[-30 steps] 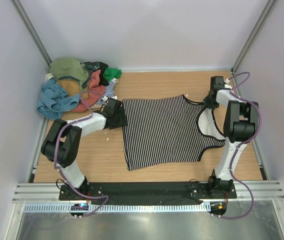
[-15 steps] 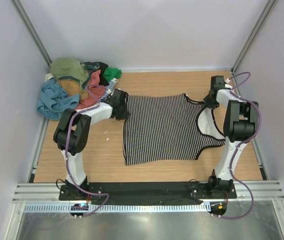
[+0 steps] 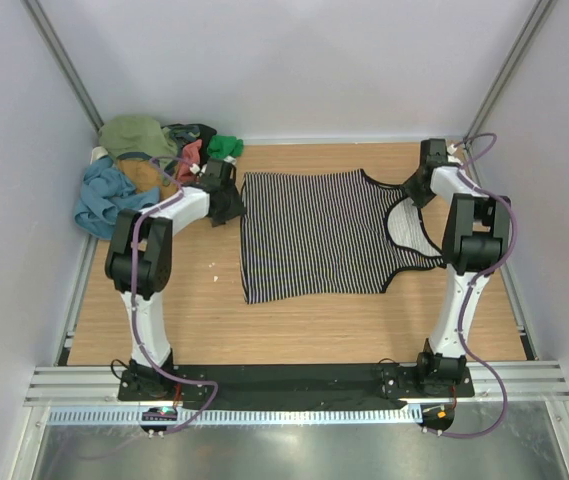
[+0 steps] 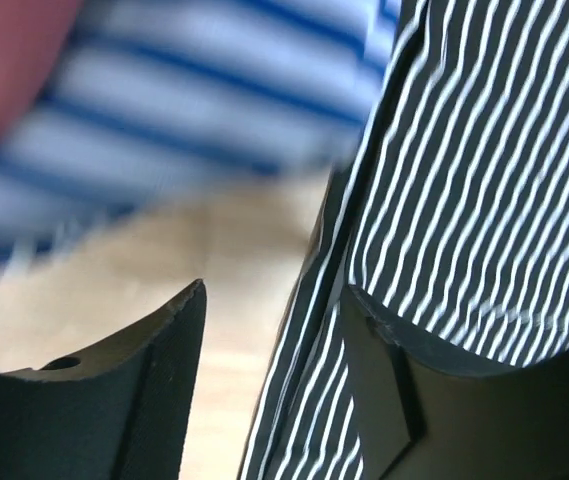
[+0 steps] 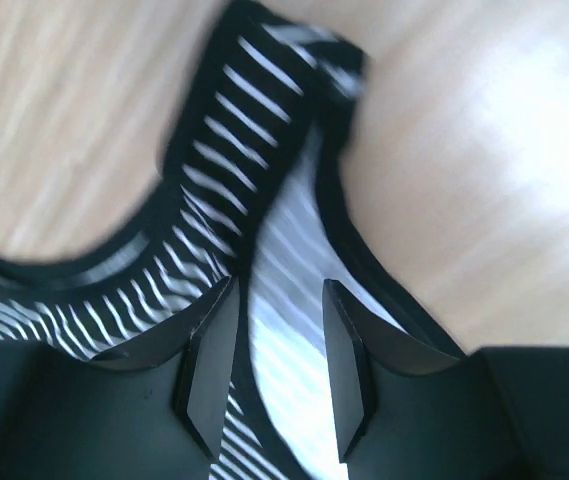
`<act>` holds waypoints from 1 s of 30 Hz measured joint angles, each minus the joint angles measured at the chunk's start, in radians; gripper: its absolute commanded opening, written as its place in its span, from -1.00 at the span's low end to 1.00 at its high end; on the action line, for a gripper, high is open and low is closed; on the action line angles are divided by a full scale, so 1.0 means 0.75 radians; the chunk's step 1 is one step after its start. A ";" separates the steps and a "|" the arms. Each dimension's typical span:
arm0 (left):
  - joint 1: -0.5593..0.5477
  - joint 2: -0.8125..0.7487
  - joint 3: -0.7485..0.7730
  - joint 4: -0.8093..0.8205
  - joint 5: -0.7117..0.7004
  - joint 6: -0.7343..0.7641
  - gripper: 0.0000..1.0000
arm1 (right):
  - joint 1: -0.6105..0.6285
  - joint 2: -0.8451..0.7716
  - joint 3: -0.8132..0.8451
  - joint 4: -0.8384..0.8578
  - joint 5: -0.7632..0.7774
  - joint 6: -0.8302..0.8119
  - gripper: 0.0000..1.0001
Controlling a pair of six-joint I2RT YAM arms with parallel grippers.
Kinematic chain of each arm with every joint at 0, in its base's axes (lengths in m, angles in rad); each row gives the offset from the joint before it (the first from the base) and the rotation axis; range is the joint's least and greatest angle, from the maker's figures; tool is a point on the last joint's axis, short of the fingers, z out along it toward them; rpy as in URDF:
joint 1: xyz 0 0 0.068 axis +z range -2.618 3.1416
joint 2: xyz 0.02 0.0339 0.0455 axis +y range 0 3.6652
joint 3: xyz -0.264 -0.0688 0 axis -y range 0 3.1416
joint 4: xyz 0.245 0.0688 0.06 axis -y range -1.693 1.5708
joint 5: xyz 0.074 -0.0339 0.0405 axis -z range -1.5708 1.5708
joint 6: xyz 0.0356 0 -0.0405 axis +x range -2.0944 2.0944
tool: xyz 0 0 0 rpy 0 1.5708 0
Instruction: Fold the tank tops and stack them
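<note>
Top external view showed the striped tank top (image 3: 314,235) spread flat on the wooden tabletop (image 3: 294,320), with its hem toward the left arm and its straps toward the right arm. The left gripper (image 3: 222,190) sat at the top's far hem corner, and the right gripper (image 3: 426,182) sat at its far strap. Just beyond that hem corner lay the pile of other tank tops (image 3: 144,170), in olive, teal, coral, green and mustard.

In the left wrist view the jaws stood apart and held nothing. The top's dark hem edge ran up between them over bare wood. A blurred blue-and-white striped cloth (image 4: 214,110) and a coral cloth (image 4: 4,50) lay just past that edge.

In the right wrist view the jaws were likewise parted, and the top's strap lay in the gap between them, not pinched.
</note>
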 measured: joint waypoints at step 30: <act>-0.386 -1.383 -1.214 -0.062 0.012 -0.198 0.14 | 0.342 -1.547 -1.491 -0.074 -0.167 -0.082 -0.14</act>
